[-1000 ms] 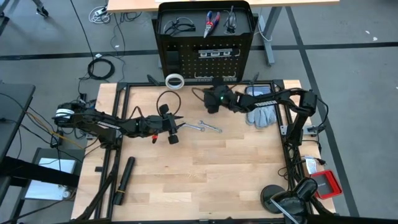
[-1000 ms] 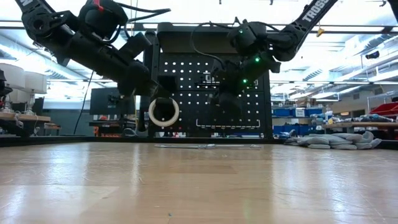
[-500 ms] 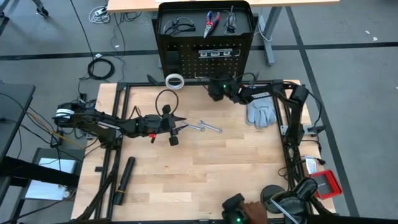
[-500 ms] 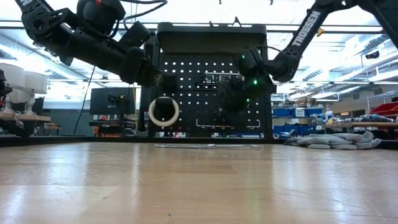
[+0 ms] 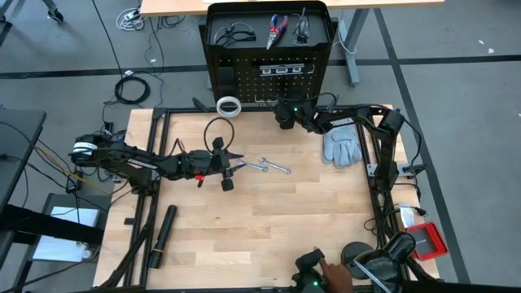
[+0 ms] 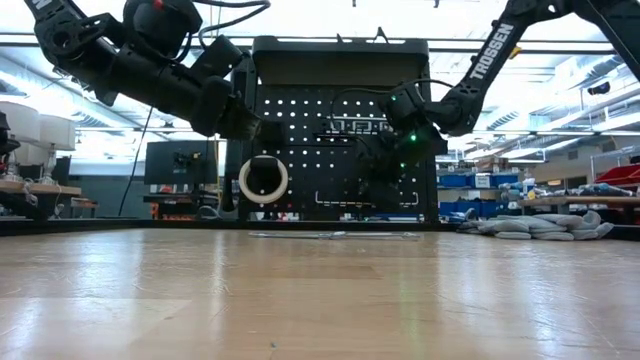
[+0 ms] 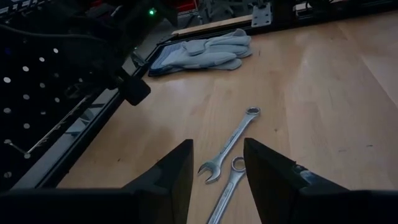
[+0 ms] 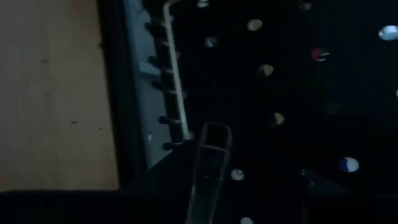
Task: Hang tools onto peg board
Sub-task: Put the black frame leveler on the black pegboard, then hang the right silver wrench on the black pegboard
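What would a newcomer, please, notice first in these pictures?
The black peg board stands at the table's far edge, with pliers and glasses on it. The right gripper is up against its lower part. The left gripper, jaws apart, hovers over two wrenches mid-table.

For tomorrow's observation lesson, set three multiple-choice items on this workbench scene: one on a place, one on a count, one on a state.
1. Where do the grey gloves lie?
A. on the table's right side
B. on the peg board's top shelf
C. beside the black cylinder

2. How many wrenches lie ahead of the left gripper?
A. none
B. two
C. four

3. What state is the left gripper in?
A. shut on the tape ring
B. open and empty
C. shut on a glove

Answers: 1 A, the high view shows them near the right arm. 2 B, the left wrist view shows two. 3 B, its fingers stand apart with only the table and wrenches seen between them.
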Controlling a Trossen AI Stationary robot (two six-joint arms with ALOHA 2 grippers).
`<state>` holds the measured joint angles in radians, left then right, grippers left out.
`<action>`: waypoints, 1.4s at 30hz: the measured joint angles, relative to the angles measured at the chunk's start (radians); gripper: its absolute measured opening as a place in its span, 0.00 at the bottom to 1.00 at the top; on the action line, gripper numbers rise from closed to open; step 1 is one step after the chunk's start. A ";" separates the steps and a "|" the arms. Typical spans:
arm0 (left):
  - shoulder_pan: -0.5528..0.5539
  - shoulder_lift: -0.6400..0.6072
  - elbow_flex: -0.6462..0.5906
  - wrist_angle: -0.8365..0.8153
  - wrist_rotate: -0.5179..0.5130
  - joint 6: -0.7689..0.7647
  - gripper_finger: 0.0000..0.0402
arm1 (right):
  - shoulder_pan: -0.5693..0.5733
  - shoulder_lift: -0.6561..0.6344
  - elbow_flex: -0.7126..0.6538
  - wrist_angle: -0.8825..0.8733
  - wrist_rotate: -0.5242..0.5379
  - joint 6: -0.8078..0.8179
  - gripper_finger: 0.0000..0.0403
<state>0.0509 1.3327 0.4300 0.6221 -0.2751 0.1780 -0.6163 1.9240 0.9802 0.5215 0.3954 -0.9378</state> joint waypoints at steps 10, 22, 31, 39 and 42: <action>0.000 0.000 0.000 -0.006 0.000 0.000 0.37 | 0.035 -0.012 0.000 -0.004 0.034 0.005 0.46; 0.000 0.000 0.000 -0.008 0.000 -0.011 0.37 | 0.137 -0.121 0.000 -0.008 0.050 0.103 0.46; 0.015 0.000 0.000 -0.029 0.002 -0.056 0.37 | 0.322 -0.301 0.001 -0.396 -0.063 0.374 0.46; 0.085 0.004 0.000 -0.034 0.064 -0.170 0.37 | 0.429 -0.296 -0.018 -0.644 -0.294 0.754 0.46; 0.089 0.011 0.000 -0.045 0.079 -0.186 0.37 | 0.452 -0.287 -0.066 -0.651 -0.285 0.808 0.46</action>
<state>0.1402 1.3432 0.4297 0.5770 -0.1958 -0.0082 -0.1646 1.6366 0.9144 -0.1297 0.1105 -0.1299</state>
